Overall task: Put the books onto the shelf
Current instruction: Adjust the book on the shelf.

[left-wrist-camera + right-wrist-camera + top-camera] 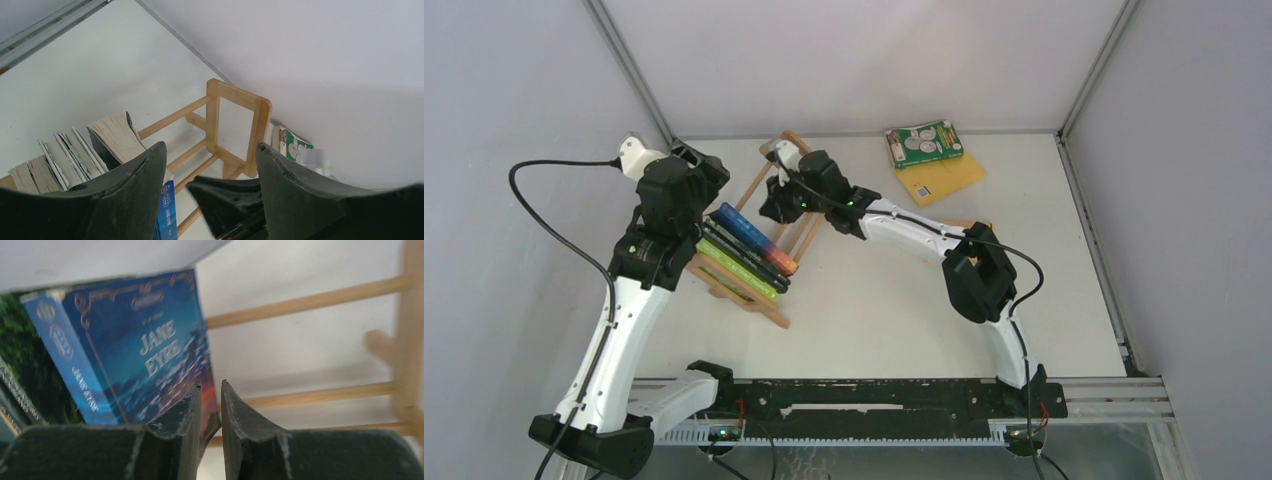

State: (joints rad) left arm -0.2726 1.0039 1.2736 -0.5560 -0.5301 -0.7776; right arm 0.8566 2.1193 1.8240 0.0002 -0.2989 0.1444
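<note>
White bench [904, 300], grey walls. Wooden shelf [213, 115] sits slanted at back centre-left, four books leaning in it: lime-green book [734, 270], two black books [746, 255], blue Jane Eyre [150, 350] outermost. Green book with white circles [924, 143] lies on yellow-orange book [949, 178], back right on bench, well apart from shelf. Left hand [210, 150] spread wide above the shelved books, nothing between fingers. Right hand [210, 385] nearly pressed together at Jane Eyre's lower corner; cannot tell if it pinches the cover.
</note>
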